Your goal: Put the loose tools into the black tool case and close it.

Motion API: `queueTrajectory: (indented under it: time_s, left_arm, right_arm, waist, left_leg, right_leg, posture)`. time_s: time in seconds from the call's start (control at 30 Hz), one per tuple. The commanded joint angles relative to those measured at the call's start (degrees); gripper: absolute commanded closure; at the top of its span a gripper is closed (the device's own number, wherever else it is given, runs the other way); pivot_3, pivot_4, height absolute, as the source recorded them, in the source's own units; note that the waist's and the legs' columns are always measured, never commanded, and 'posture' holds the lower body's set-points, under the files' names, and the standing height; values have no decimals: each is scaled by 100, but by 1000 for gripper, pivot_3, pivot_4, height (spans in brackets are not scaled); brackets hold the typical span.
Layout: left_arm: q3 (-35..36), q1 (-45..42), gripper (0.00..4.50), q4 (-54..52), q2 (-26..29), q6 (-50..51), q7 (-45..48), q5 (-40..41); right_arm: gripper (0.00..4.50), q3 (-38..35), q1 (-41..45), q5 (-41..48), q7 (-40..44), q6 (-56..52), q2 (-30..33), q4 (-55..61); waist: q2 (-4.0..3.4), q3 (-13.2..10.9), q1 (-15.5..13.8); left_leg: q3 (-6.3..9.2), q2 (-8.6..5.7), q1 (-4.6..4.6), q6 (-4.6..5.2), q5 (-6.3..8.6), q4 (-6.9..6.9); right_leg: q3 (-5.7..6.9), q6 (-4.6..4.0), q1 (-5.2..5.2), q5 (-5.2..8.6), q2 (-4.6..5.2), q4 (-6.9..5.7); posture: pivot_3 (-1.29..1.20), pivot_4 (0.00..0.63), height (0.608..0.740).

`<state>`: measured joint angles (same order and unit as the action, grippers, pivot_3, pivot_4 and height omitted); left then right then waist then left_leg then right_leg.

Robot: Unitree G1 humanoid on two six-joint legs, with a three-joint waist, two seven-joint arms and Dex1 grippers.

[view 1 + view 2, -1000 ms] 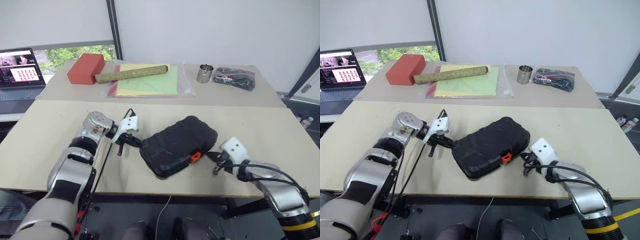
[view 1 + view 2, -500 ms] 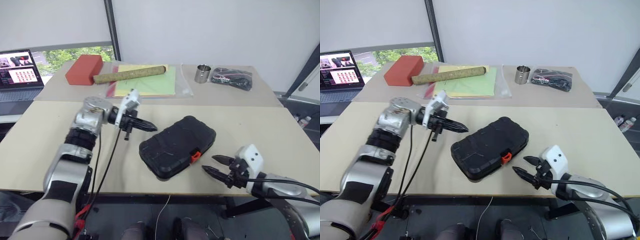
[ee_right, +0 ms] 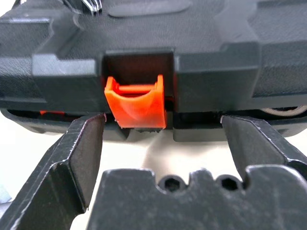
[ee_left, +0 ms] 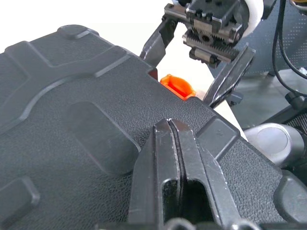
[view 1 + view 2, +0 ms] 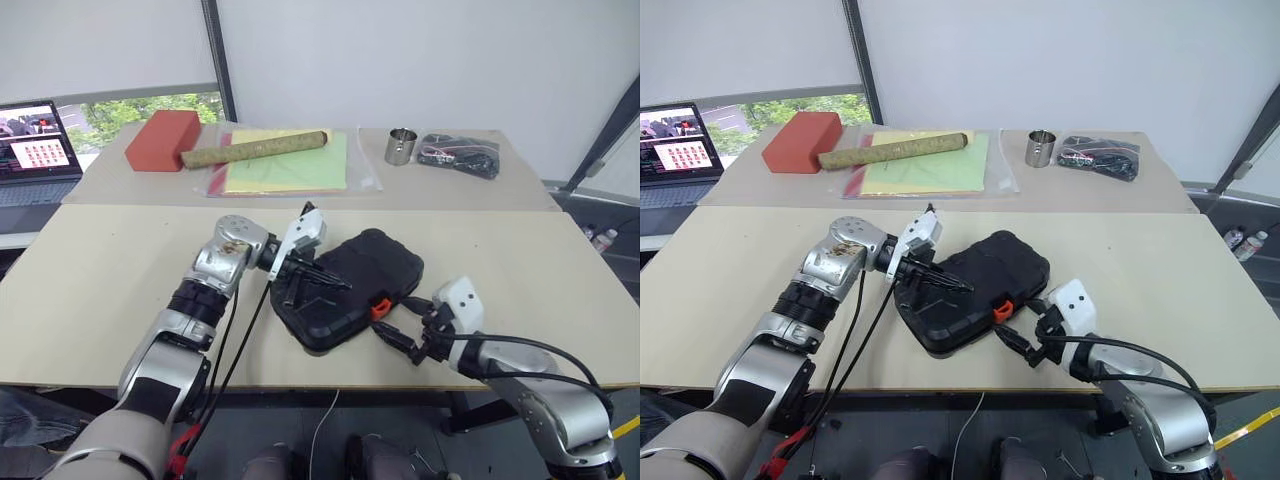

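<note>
Head views: black tool case (image 5: pixel 348 288) lies lid up on the near table, right under my left gripper (image 5: pixel 333 282), whose fingers sit pressed together over the lid with nothing between them. My right gripper (image 5: pixel 396 332) sits at the case's front edge, fingers spread wide, empty, orange latch (image 5: pixel 380 306) just ahead of the tips. Left wrist view: my two left fingers (image 4: pixel 160 158) meet with only a hairline slit, tips above the textured lid (image 4: pixel 72 134), whether touching it I cannot tell; beyond them the latch and my other gripper's spread fingers. Right wrist view: latch (image 3: pixel 137 101) between my right fingertips (image 3: pixel 84 139), nearer the left one, one finger to each side of it, neither touching it; the latch hangs off the lid edge, with a thin seam between lid and base.
</note>
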<state>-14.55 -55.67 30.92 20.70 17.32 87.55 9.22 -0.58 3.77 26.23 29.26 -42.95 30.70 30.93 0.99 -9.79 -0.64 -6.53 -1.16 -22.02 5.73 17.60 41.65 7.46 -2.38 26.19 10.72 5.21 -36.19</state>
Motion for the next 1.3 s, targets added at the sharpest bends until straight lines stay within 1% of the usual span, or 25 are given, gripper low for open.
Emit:
queueTrajectory:
  time_s: [0.03, 0.07, 0.17, 0.27, 0.37, 0.4, 0.43, 0.5, 0.53, 0.67, 0.83, 1.03, 1.13, 1.2, 1.23, 1.27, 1.3]
  left_arm:
    - [140, -124, 2944, 22, 22, -342, -267, -22]
    - [152, -146, 2645, 93, 3, -395, -359, -46]
    - [191, -207, 2645, 265, -56, -535, -530, -41]
    - [199, -276, 2567, 374, -87, -567, -561, -19]
    - [173, -321, 2567, 465, -103, -741, -585, -65]
    - [164, -329, 2567, 491, -105, -806, -600, -89]
    - [153, -337, 2567, 526, -107, -878, -619, -116]
    - [129, -345, 2567, 585, -107, -986, -617, -154]
    - [112, -341, 2567, 612, -109, -1054, -609, -177]
    - [98, -313, 2567, 640, -129, -1158, -577, -204]
    - [95, -311, 2567, 749, -202, -1303, -642, -269]
    - [66, -281, 2567, 831, -248, -1478, -595, -325]
    - [112, -229, 3299, 757, -274, -1464, -442, -213]
    - [105, -182, 4024, 707, -275, -1463, -409, -209]
    - [95, -153, 4370, 676, -273, -1468, -396, -216]
    - [85, -131, 4500, 654, -271, -1473, -387, -226]
    - [80, -118, 4500, 640, -270, -1475, -378, -232]
  right_arm:
    - [0, 7, 27, -5, -39, 65, -38, 163]
    - [0, 10, 38, 6, -42, 57, -55, 175]
    - [0, 14, 66, 19, -59, 53, -102, 176]
    - [714, 50, 66, -16, -63, 95, -130, 146]
    - [1754, 87, 19, -36, -57, 142, -149, 156]
    - [1965, 87, 10, -30, -58, 146, -154, 165]
    - [2393, 86, -2, -22, -57, 149, -158, 185]
    - [3015, 82, -39, -14, -61, 139, -149, 253]
    - [3239, 74, -75, -13, -59, 120, -120, 313]
    - [3239, -36, -248, 63, -53, -41, 40, 632]
    - [3239, -233, -546, 211, 99, -294, 459, 1073]
    - [3239, -356, -548, 389, 188, -475, 696, 1206]
    - [3239, -296, -542, 406, 186, -497, 724, 1150]
    - [2236, -255, -555, 361, 180, -472, 724, 1093]
    - [2036, -284, -578, 419, 190, -504, 700, 1093]
    - [1654, -296, -599, 436, 210, -502, 702, 1105]
    - [1382, -306, -613, 454, 222, -506, 705, 1117]
  waist:
    - [0, 0, -2]
    - [0, 0, -5]
    - [0, 0, -4]
    - [0, 0, -4]
    - [0, 0, -4]
    - [0, 0, -4]
    - [0, 0, -4]
    - [0, 0, -4]
    - [0, 0, -4]
    - [0, 0, -22]
    - [0, 0, -44]
    - [0, 0, -27]
    - [0, 0, -30]
    - [0, 0, -30]
    - [0, 0, -29]
    - [0, 0, -29]
    - [0, 0, -30]
  left_leg:
    - [0, 0, 0, 0, 0, 0]
    - [0, -1, -1, 0, 0, 0]
    - [0, -2, -2, 1, 0, 0]
    - [0, -1, -1, 1, 0, 0]
    - [-1, -2, -2, 1, 0, 0]
    - [-1, -2, -2, 1, 0, 0]
    - [-1, -2, -2, 1, 0, 0]
    - [-1, -2, -1, 1, 0, 0]
    - [-1, -2, -1, 1, 0, 0]
    - [-1, -3, -3, 1, 0, 0]
    - [1, -7, -10, 4, 2, -2]
    - [1, -5, -8, 5, 3, -2]
    - [2, -5, -8, 5, 3, -2]
    - [1, -5, -8, 5, 3, -2]
    - [1, -5, -8, 5, 3, -2]
    - [1, -5, -8, 5, 3, -2]
    - [1, -5, -8, 5, 3, -2]
  right_leg:
    - [0, -1, 0, -1, 0, 0]
    - [0, -3, 0, -2, 0, 1]
    - [0, -14, -1, -8, 0, 3]
    - [1, -11, -1, -6, 0, 2]
    - [0, -4, -1, -3, 0, 3]
    - [0, -1, -1, -1, 0, 2]
    - [0, -1, -1, -1, 0, 2]
    - [1, -3, -1, -2, 0, 2]
    - [1, -4, -1, -2, 0, 2]
    - [1, -4, -1, -2, 1, 3]
    - [1, -17, 1, -10, 2, 10]
    - [0, 0, 0, 0, 1, 10]
    - [0, 0, 0, 0, 1, 10]
    - [0, -1, 0, -1, 1, 10]
    - [0, -2, 0, -1, 1, 10]
    - [0, -2, 0, -1, 1, 10]
    - [0, -2, 0, -1, 1, 10]
  posture:
    - [0, 150, 737]
    - [0, 150, 737]
    - [0, 150, 737]
    - [0, 150, 737]
    - [0, 150, 737]
    - [0, 150, 737]
    - [0, 150, 737]
    - [0, 150, 737]
    - [0, 150, 737]
    - [0, 150, 737]
    - [0, 150, 737]
    - [0, 150, 737]
    - [0, 150, 737]
    - [0, 150, 737]
    - [0, 150, 737]
    - [0, 150, 737]
    - [0, 150, 737]
